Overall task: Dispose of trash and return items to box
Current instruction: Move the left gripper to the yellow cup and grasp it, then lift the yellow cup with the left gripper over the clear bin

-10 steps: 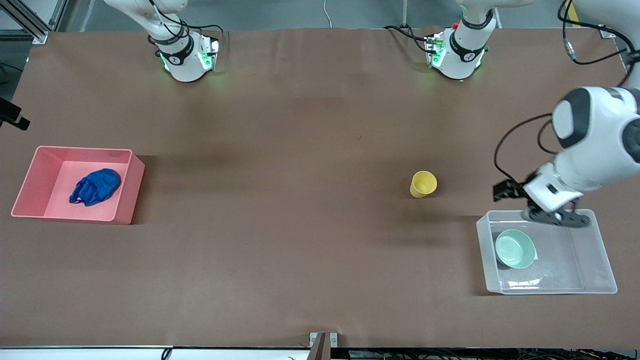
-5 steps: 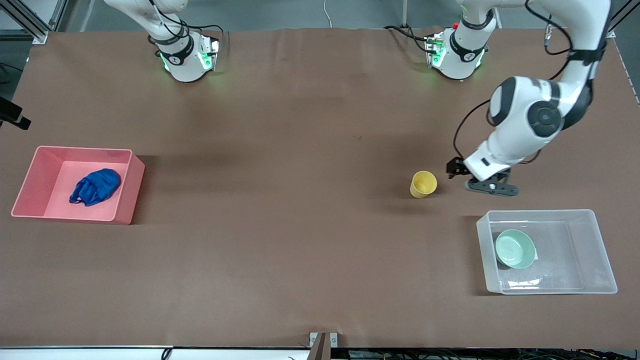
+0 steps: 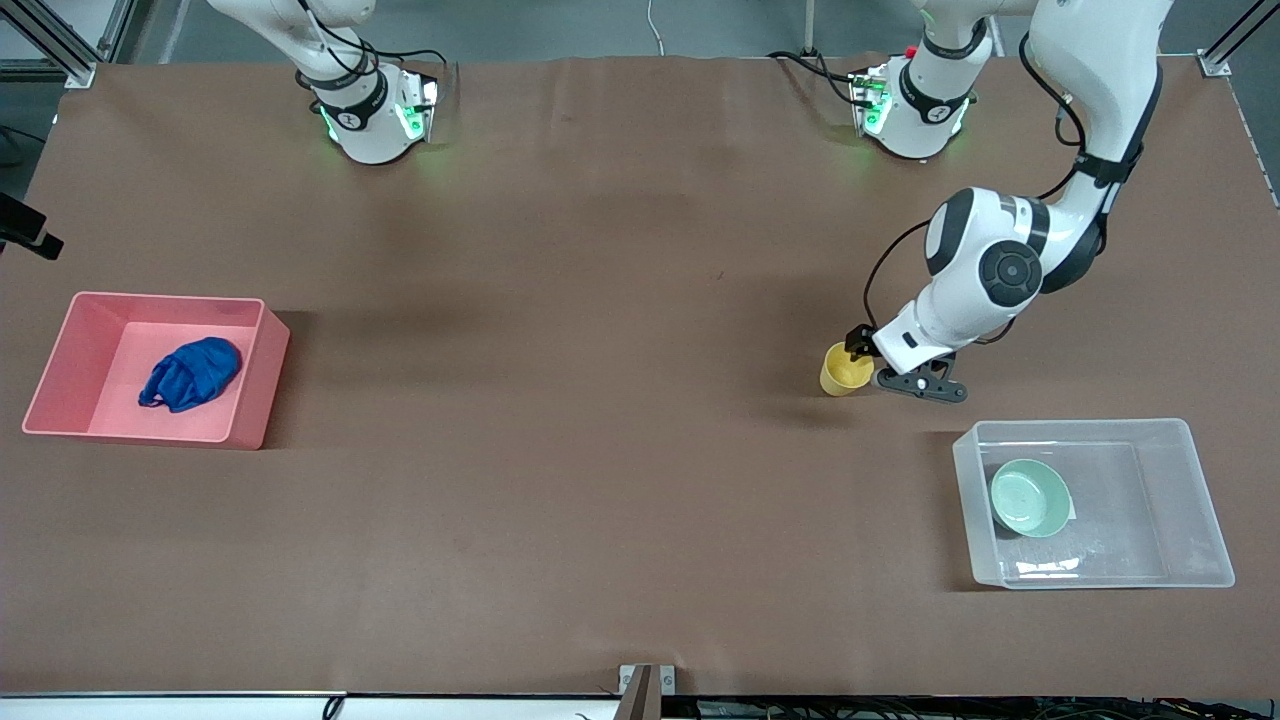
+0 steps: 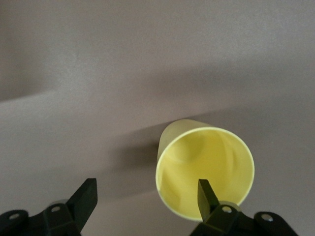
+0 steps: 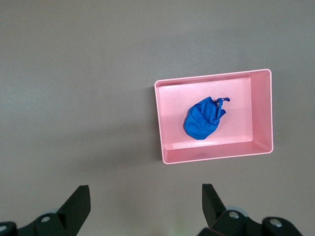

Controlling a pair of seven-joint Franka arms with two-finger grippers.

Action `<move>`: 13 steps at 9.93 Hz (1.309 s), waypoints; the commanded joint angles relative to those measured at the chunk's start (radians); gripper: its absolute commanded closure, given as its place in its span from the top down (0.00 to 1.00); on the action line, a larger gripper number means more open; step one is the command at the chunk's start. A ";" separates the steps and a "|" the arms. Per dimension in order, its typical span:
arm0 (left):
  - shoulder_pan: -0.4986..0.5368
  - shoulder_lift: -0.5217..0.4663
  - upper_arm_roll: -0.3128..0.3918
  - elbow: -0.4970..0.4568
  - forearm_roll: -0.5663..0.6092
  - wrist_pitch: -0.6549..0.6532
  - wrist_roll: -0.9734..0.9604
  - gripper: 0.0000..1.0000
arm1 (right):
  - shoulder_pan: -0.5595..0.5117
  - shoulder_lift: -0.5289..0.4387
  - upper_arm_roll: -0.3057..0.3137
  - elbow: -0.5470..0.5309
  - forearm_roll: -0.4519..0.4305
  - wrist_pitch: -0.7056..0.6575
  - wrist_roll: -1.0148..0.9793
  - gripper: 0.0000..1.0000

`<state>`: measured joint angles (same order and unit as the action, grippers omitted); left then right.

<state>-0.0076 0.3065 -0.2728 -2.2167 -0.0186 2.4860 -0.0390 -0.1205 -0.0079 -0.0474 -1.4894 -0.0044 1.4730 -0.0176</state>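
The left gripper (image 4: pixel 145 196) sits at the yellow cup (image 3: pixel 846 368), fingers spread, one inside its rim. The mint bowl (image 3: pixel 1031 497) lies in the clear box (image 3: pixel 1195 505); the blue trash (image 3: pixel 190 373) in the pink bin (image 3: pixel 262 375). The right gripper (image 5: pixel 145 206) waits, fingers spread

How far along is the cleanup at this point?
Done: the crumpled blue wad of trash lies in the pink opaque bin, and the pale mint-green round bowl sits in the clear plastic tub. In hand: the open left gripper is at the small yellow plastic cup, one finger inside its rim, not yet gripping. Left: moving that cup into the tub.
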 commanded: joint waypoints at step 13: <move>0.153 0.100 -0.003 0.507 0.016 -0.349 0.103 0.00 | -0.002 -0.006 0.004 -0.002 -0.003 -0.014 -0.002 1.00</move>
<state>0.1058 0.3239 -0.2705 -1.8149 -0.0181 2.1800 0.0302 -0.1205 -0.0080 -0.0471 -1.4893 -0.0044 1.4662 -0.0176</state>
